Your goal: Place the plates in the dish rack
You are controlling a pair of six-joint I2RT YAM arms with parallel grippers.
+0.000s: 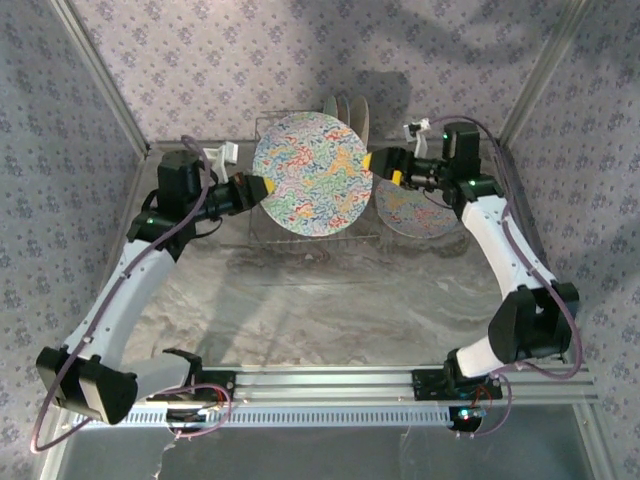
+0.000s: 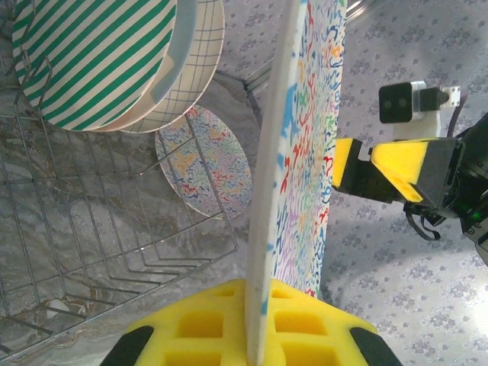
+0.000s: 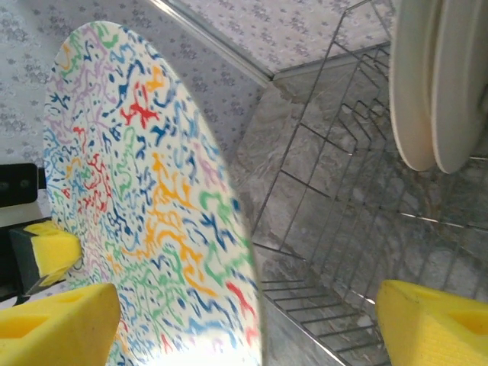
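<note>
Here the bench (image 1: pixel 330 290) carries the rack (image 1: pixel 250 235), with other plates (image 2: pixel 91 61) standing at its back. A mosaic plate (image 1: pixel 310 175) is held on edge over the rack's front, patterned face towards the arms and width running left to right, probably so it can slip between prongs. The left jaws are clamped on its left rim. The right jaws gape wide beside its right rim, gripping nothing. A second mosaic plate (image 1: pixel 415 210) lies flat right of the rack.
</note>
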